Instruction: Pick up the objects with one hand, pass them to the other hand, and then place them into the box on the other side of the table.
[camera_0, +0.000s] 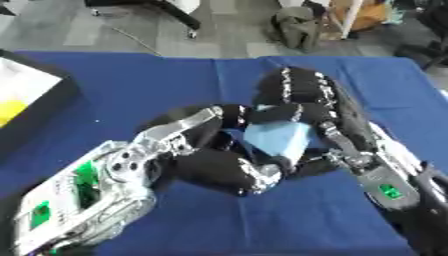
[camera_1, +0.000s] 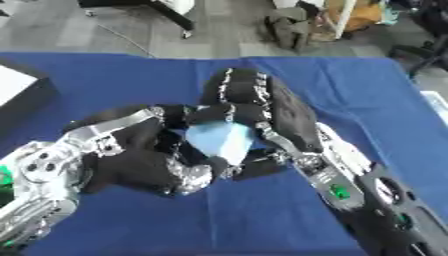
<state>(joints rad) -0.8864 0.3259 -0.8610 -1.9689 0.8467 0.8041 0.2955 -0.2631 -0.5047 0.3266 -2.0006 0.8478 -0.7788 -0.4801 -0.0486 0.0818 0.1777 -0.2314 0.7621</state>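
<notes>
A light blue object (camera_0: 278, 137) with flat faces is held above the middle of the table, between my two hands. My right hand (camera_0: 302, 92) comes in from the lower right and curls its fingers over the object's top and right side. Coming from the lower left, my left hand (camera_0: 214, 167) has its fingers and thumb curled against the object's left and underside. Much of the object is hidden by the fingers. The box (camera_0: 48, 112) stands at the table's left edge, black-walled, with white and yellow showing inside.
A dark blue cloth (camera_0: 175, 80) covers the table. Beyond the far edge lie grey floor, chair legs and a dark bag (camera_0: 297, 25). A white thing (camera_1: 437, 107) shows at the right edge.
</notes>
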